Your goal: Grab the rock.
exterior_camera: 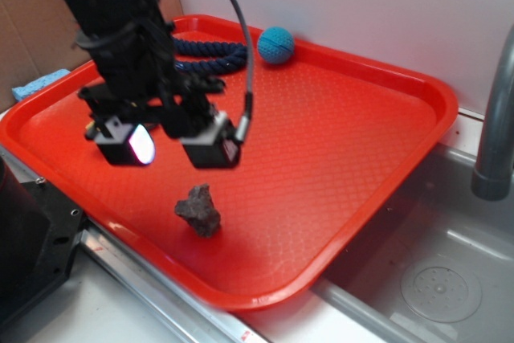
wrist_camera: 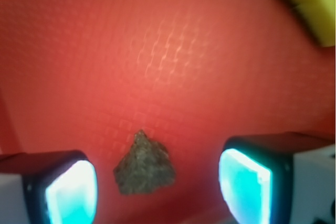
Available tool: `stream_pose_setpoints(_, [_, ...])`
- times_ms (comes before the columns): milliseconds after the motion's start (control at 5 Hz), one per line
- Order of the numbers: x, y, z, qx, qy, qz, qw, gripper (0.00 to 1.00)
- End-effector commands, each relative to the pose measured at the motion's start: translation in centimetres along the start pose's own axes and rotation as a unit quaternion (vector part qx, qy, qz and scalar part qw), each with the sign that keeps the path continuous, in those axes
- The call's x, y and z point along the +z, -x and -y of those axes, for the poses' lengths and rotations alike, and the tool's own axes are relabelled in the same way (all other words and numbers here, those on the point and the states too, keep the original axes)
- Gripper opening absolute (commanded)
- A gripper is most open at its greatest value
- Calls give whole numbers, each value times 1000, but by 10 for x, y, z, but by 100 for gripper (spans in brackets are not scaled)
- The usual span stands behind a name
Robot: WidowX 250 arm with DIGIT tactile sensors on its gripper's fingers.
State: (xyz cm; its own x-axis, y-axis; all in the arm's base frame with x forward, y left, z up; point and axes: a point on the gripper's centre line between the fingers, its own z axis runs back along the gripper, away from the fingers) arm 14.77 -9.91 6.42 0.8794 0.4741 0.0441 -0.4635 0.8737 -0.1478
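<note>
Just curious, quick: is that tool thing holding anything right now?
Tool: open, holding nothing; the rock sits on the tray below it.

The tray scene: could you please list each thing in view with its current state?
end effector: open, hovering above the rock, holding nothing
rock: resting on the tray, pointed end up, not gripped
red tray: lying flat beside the sink
teal ball: sitting at the tray's far edge
blue rope: coiled at the back of the tray
yellow sponge: lying on the tray, only partly in view
</note>
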Motion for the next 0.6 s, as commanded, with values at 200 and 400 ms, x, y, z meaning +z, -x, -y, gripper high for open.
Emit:
stream_pose_setpoints(200, [-46,2,13,13,-19,15,1000,100])
stream_pose_setpoints(400, [-52,6,15,19,-13,7,1000,62])
